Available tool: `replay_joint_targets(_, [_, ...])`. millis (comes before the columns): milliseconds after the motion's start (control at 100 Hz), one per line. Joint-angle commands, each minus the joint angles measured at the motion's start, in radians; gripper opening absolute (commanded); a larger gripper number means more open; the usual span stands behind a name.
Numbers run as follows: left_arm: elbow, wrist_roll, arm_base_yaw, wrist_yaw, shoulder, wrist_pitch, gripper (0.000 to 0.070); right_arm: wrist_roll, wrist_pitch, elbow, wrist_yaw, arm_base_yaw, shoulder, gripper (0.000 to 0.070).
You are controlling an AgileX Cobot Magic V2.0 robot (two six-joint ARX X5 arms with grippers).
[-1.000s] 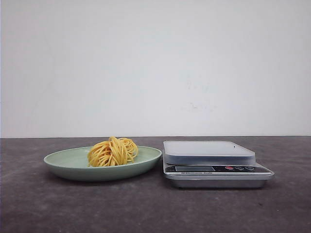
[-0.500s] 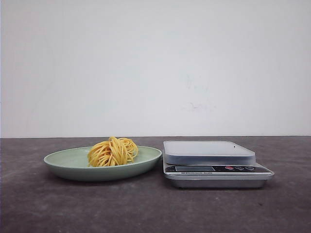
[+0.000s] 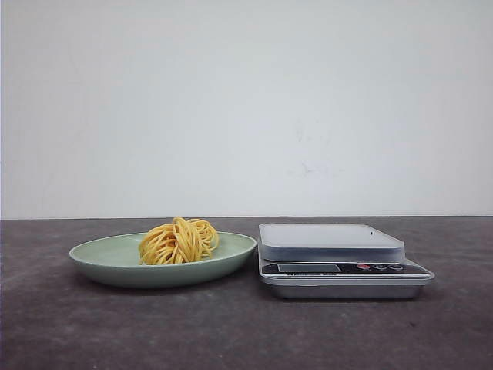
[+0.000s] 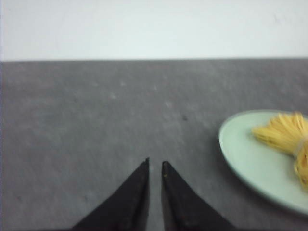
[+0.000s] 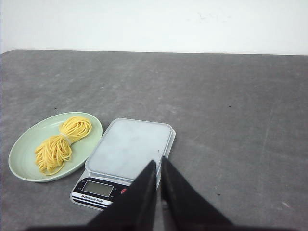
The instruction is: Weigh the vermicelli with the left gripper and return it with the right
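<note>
Vermicelli: I see the yellow nest lying on the pale green plate, left of the scale, whose platform is bare.
Left end effector: fingers nearly together, gripping nothing, low over bare worktop.
Right end effector: closed and empty, on the near side of the scale.
Key relation: from my left end effector the nest lies to the right and slightly farther; I judge this arm nearer.
Long axis: in the right wrist view, running near-left to far-right.
</note>
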State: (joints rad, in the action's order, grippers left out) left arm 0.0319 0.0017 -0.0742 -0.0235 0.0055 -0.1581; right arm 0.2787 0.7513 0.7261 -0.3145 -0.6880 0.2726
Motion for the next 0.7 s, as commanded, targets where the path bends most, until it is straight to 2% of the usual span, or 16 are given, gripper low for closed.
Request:
replay_joint_targets(0, [-0.019, 0.013, 0.002, -0.003, -0.002, 0.005, 0.0012, 0.013, -0.011, 0.009, -0.001, -0.008, -0.001, 0.0006])
replay_joint_targets(120, [-0.019, 0.013, 0.002, -0.003, -0.002, -0.032, 0.0012, 0.013, -0.011, 0.009, -0.001, -0.008, -0.001, 0.0007])
replay_joint_targets(690, [-0.018, -0.006, 0.002, -0.003, -0.002, -0.029, 0.0012, 0.013, -0.011, 0.009, -0.001, -0.008, -0.001, 0.0006])
